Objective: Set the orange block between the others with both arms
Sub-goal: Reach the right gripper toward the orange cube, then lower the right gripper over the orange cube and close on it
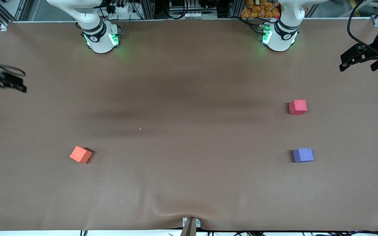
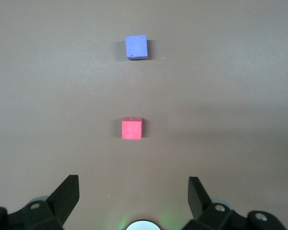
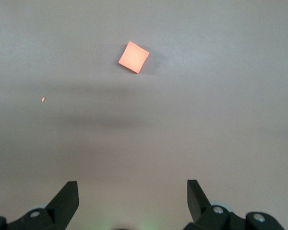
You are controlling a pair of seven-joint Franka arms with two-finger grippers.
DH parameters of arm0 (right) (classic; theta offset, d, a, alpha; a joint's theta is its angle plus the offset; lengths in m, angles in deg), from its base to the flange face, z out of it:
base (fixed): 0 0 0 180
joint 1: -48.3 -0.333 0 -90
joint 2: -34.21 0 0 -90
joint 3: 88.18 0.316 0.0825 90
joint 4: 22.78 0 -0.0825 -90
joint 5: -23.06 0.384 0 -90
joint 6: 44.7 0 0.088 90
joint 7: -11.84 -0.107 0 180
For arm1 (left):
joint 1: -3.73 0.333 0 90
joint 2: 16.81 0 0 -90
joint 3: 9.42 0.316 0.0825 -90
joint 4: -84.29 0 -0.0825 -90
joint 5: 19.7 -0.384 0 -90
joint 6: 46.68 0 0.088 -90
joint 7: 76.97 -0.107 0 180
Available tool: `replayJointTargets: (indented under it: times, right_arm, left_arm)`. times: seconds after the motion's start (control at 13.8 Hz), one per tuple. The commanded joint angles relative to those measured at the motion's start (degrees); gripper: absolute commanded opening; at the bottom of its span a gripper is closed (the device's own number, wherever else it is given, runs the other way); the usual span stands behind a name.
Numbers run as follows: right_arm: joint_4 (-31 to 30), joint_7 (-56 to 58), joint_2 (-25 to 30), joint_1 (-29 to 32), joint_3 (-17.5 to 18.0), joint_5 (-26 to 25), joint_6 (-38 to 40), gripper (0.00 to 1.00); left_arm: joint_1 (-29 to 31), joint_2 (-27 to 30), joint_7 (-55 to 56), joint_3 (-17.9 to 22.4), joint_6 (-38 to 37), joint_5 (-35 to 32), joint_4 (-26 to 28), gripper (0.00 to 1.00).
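The small matte orange foam-like cube (image 1: 81,154) lies alone on the brown tabletop (image 1: 189,183) toward the right arm's end, near the front camera, turned so its corners sit at 12, 3, 6 and 9 o'clock rather than square to the table edges; being a cube, it has no long axis to favour. The right gripper (image 1: 3,83) hangs over the tabletop's edge at that same end, empty, its 2 jaws spread wide. In the right wrist view the orange cube (image 3: 133,57) lies at about 12 o'clock from the right gripper (image 3: 132,196), well apart from it. The left gripper (image 1: 361,59) hangs over the left arm's end, jaws likewise spread and empty. In its wrist view, from the left gripper (image 2: 133,194), the pinkish-red matte cube (image 2: 132,128) and the bluish-purple matte cube (image 2: 136,47) line up at 12 o'clock; in the front view the red cube (image 1: 298,107) is farther from the camera than the purple one (image 1: 303,155), with a bare gap between them. The right arm is plainly the nearer to the orange cube, so the pick likely falls to it, with a wrist turn to meet the cube's flat faces.
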Motion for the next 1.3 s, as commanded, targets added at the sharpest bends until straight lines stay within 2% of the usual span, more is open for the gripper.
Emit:
replayJointTargets:
  times: [0.0, 0.29, 0.43, 0.8, 1.01, 1.23]
  right_arm:
    - [-0.26, 7.44, -7.61, -1.24, -0.31, -0.67, -7.83, 1.00]
    - [-0.44, 30.01, -18.85, -1.42, -0.31, -0.67, -21.89, 1.00]
    - [-0.53, 37.68, -23.61, -1.77, -0.31, -0.67, -26.92, 1.00]
    - [-0.62, 42.11, -30.39, -2.29, -0.23, -0.67, -31.23, 1.00]
    - [-3.43, 42.20, -31.10, -3.09, -0.23, -0.67, -33.61, 1.00]
    - [-3.61, 44.56, -32.15, -3.18, -0.23, -0.75, -36.51, 1.00]
  left_arm:
    - [0.21, -0.49, -1.03, -0.27, -1.01, 0.53, -1.01, 1.00]
    - [0.12, -1.28, -1.03, -0.36, -0.92, 0.53, -1.01, 1.00]
    - [0.12, -1.89, -1.03, -0.36, -0.66, 0.53, -1.01, 1.00]
    - [0.21, -2.25, -1.12, -0.36, -0.48, 0.62, -0.83, 1.00]
    - [0.21, -2.77, -1.12, -0.36, -0.31, 0.62, -0.74, 1.00]
    - [0.21, -2.86, -1.12, -0.36, -0.22, 0.62, -0.75, 1.00]
